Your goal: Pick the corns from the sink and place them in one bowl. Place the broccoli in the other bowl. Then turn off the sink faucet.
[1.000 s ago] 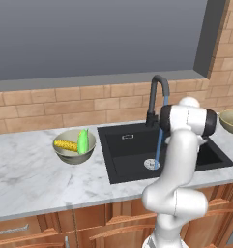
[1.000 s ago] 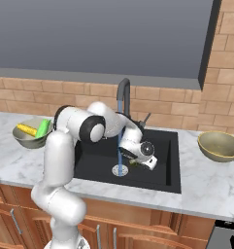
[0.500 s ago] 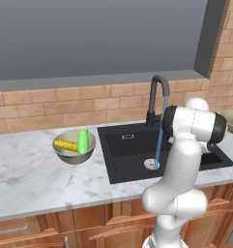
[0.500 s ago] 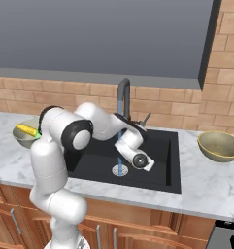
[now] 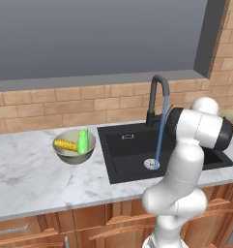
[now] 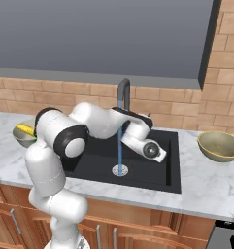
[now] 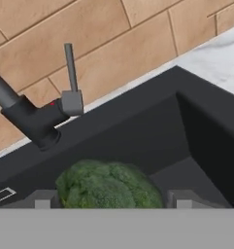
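Black and rectangular, the sink (image 5: 132, 155) sat recessed in a marble counter (image 5: 26, 174) below a brick wall. A thin blue stream of water (image 5: 159, 131) ran from the tall black tap (image 5: 156, 97) down to the round silver drain (image 5: 151, 163).

From the left base camera, a pale bowl (image 5: 74, 147) stood on the counter left of the sink, holding the yellow corn cob (image 5: 65, 144) and the bright green corn piece (image 5: 82, 141) side by side. The white arm blocked the right part of the basin there.

From the right base camera, the arm reached across the sink with its hand low over the right half of the basin, and the olive-tan bowl (image 6: 220, 146) stood on the counter to the right, apart from the sink.

The hand camera looked into the basin's far corner: the broccoli (image 7: 108, 187) was held up off the sink floor, between the two dark fingertips of the claw (image 7: 110, 199), which stood wide on either side of it. The tap's base and thin upright lever (image 7: 70, 63) showed behind.
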Available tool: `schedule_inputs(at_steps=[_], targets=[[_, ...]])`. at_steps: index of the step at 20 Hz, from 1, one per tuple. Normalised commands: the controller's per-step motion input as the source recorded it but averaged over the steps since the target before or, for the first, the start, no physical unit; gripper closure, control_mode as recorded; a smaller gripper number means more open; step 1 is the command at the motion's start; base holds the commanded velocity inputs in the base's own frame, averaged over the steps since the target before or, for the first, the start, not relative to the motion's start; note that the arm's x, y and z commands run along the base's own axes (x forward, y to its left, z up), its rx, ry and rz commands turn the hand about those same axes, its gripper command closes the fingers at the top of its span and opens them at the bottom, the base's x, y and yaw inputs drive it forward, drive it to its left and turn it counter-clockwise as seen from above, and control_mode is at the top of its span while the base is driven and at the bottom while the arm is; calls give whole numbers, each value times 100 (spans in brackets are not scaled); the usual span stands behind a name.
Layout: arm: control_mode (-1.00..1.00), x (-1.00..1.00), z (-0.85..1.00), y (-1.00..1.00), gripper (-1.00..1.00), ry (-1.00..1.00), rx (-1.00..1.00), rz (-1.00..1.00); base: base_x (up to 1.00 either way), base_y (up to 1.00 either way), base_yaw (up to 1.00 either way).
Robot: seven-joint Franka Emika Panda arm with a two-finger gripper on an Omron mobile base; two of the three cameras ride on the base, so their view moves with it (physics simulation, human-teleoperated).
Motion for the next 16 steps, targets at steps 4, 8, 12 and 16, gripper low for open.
schedule_inputs(at_steps=[4, 8, 12, 16], targets=[[-100, 0, 18, -52, 100, 0, 0, -1, 0, 0, 0], [-100, 0, 15, -59, 100, 0, 0, -1, 0, 0, 0], [-100, 0, 18, -60, 100, 0, 0, -1, 0, 0, 0], [-100, 0, 24, -54, 100, -1, 0, -1, 0, 0, 0]])
